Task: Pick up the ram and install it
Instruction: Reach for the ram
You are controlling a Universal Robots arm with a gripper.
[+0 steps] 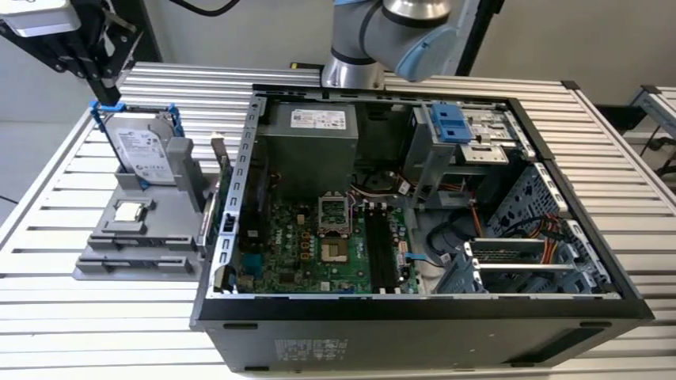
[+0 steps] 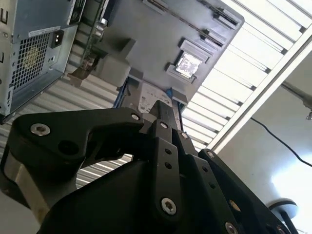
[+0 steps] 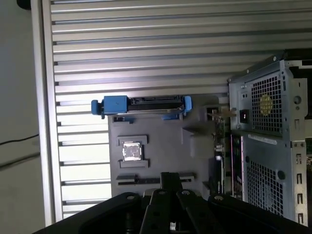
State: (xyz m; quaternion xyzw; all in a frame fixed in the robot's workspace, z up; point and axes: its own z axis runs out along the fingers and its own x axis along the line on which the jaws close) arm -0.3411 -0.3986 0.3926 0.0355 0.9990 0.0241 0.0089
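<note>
We see the gripper (image 1: 104, 93) high at the exterior view's left, hanging over the hard drive (image 1: 141, 150) in its blue frame. It is well apart from the open computer case (image 1: 423, 332). In the first wrist view its fingers (image 3: 169, 179) look pressed together with nothing between them, so closed and empty. The ram (image 1: 221, 170) stands on edge in the low slots at the front of the grey holder (image 1: 127, 253), untouched. The processor chip (image 1: 129, 211) lies flat on the holder, in front of the drive. The black memory slots (image 1: 385, 249) run along the green motherboard (image 1: 306, 245) inside the case. Holder and case sit on the slatted metal table (image 1: 591, 142).
</note>
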